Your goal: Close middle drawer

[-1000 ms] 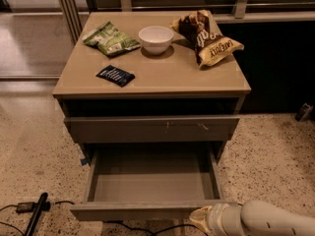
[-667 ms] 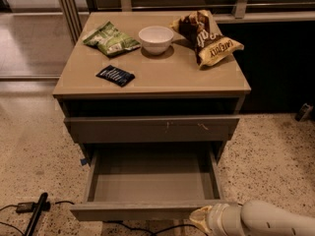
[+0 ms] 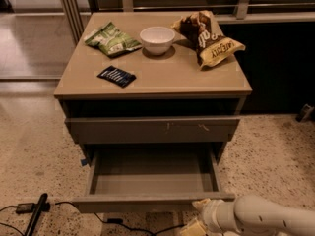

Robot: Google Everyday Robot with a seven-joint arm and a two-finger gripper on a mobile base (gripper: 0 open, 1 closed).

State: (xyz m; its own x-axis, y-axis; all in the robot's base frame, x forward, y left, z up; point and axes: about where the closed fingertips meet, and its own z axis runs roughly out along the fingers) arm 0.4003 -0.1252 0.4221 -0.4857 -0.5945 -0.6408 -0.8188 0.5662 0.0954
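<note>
The middle drawer (image 3: 152, 176) of a grey-taupe cabinet is pulled far out, showing a bare flat inside. Its low plain front panel (image 3: 147, 203) faces me near the bottom of the view. Above it sits the taller drawer front with small pale scratch marks (image 3: 153, 130), slightly out. My gripper (image 3: 194, 226) is at the bottom edge, right of centre, just below and in front of the right end of the middle drawer's front panel. My white arm (image 3: 268, 216) runs off to the right. The third drawer is hidden below.
On the cabinet top (image 3: 152, 77) lie a green snack bag (image 3: 112, 40), a white bowl (image 3: 157, 39), a brown chip bag (image 3: 209, 41) and a dark blue packet (image 3: 116, 76). A black cable and plug (image 3: 32, 213) lie on the speckled floor at the lower left.
</note>
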